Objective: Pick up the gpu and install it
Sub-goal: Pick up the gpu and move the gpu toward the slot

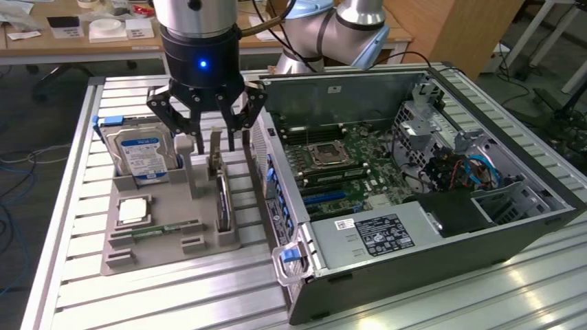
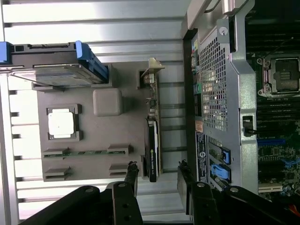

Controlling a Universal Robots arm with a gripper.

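The gpu (image 1: 221, 189) is a thin black card standing on edge in a slot of the grey tray (image 1: 165, 244), with its pale bracket at the end near the hard drive. In the wrist view the gpu (image 2: 153, 140) runs lengthwise along the tray's edge beside the computer case. My gripper (image 1: 217, 146) hangs just above the card. The gripper (image 2: 158, 176) is open, with one black finger on each side of the card's line and nothing held. I cannot tell whether the fingers touch the card.
A silver hard drive with a blue label (image 1: 142, 155) stands at the tray's far end. A CPU (image 1: 134, 210) and a green memory stick (image 1: 165, 229) lie in the tray. The open computer case (image 1: 413, 185) with its motherboard (image 2: 276, 93) sits close beside the tray on the slatted metal table (image 1: 73, 206).
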